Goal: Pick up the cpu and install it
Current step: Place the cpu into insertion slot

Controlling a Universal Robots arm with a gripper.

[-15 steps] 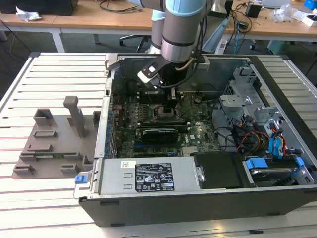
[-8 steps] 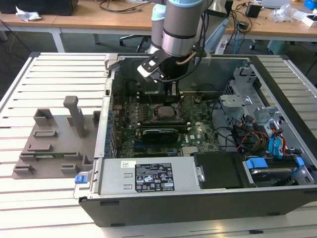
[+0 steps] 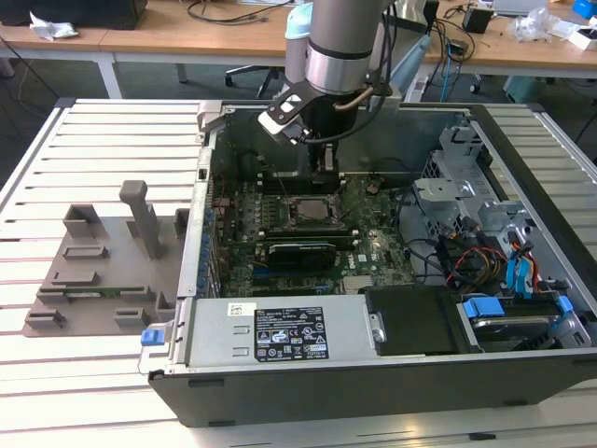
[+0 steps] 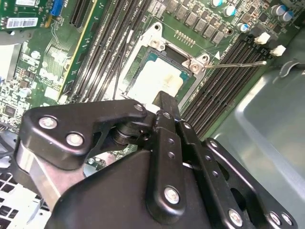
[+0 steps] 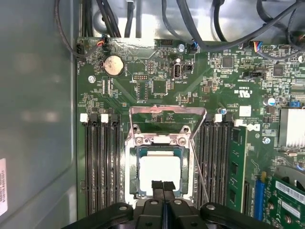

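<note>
The hand (image 5: 163,184), fingers (image 5: 157,187) together, hangs above the seated cpu (image 5: 159,167).

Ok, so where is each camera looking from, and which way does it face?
Exterior view: off the arm, looking down into the computer case; the arm shows.
First wrist view: on the wrist, facing the cpu; the gripper, jaws shut, shows.
Second wrist view: on the wrist, slanted behind the gripper.
Both wrist views share the cpu.

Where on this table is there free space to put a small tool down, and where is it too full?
Free: the slatted table between the grey fixture and its far edge, and the strip in front of the fixture. Crowded: inside the computer case, under the arm and among the cables.
</note>
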